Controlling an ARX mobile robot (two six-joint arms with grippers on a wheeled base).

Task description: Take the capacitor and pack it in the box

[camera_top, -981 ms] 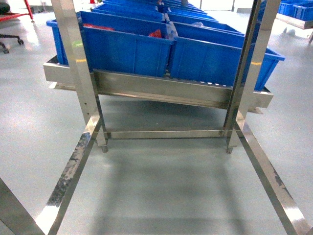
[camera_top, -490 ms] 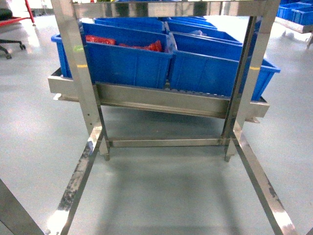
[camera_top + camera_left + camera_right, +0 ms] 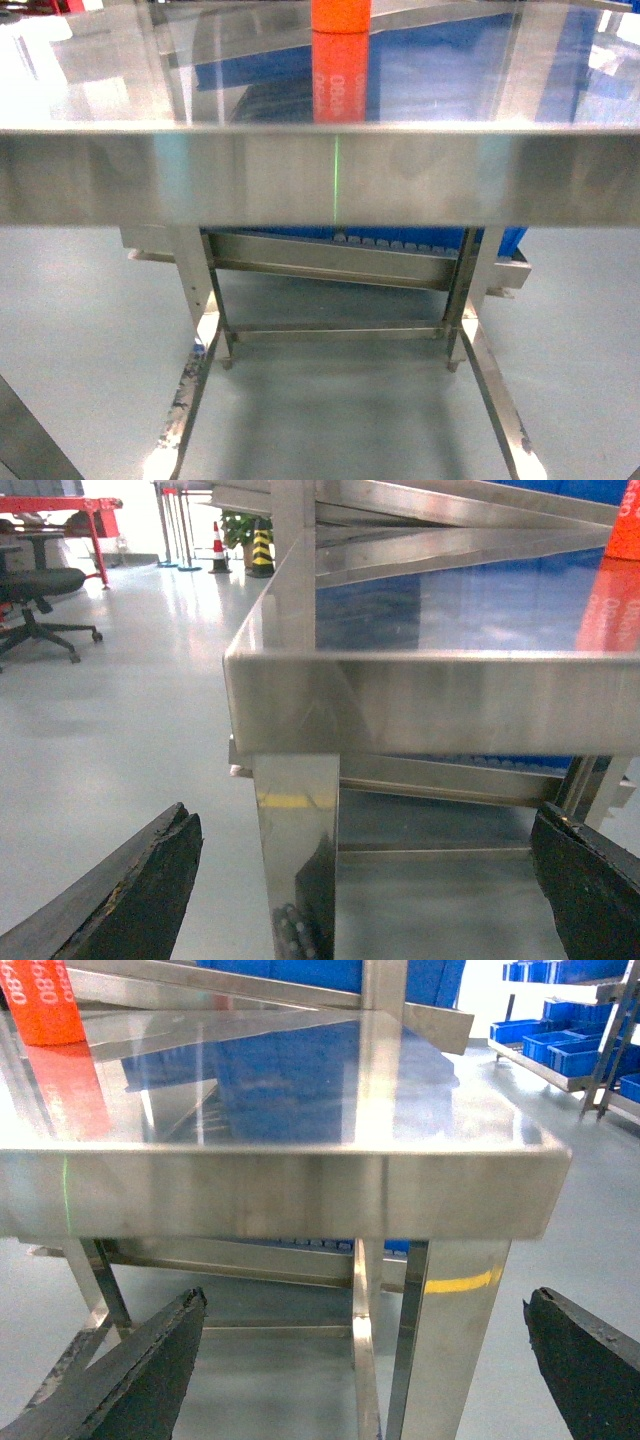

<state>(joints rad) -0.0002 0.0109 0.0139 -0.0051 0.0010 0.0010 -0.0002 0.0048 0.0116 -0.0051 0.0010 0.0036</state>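
The capacitor shows in the head view. A stainless steel table fills the scene, its front edge (image 3: pixel 320 175) level with the head camera. My left gripper (image 3: pixel 362 815) hangs open below the table's left corner (image 3: pixel 300 695), its dark fingers (image 3: pixel 140 890) wide apart with only a table leg (image 3: pixel 295 850) seen between them. My right gripper (image 3: pixel 365 1295) is open too, below the right corner (image 3: pixel 500 1185), and holds nothing. The capacitor, an orange object with printed digits (image 3: pixel 340 15), stands on the tabletop; it also shows as the orange object (image 3: pixel 45 1005) in the right wrist view.
Blue bins (image 3: pixel 400 235) sit on a lower rack behind the table legs. More blue bins (image 3: pixel 560 1045) stand on a shelf at the right. An office chair (image 3: pixel 40 590) and a traffic cone (image 3: pixel 217 550) stand on the grey floor at the left.
The head view has risen from the lower rack to tabletop level. The blue bins, plain before, are now mostly hidden behind the table's front edge, and the orange object has come into view.
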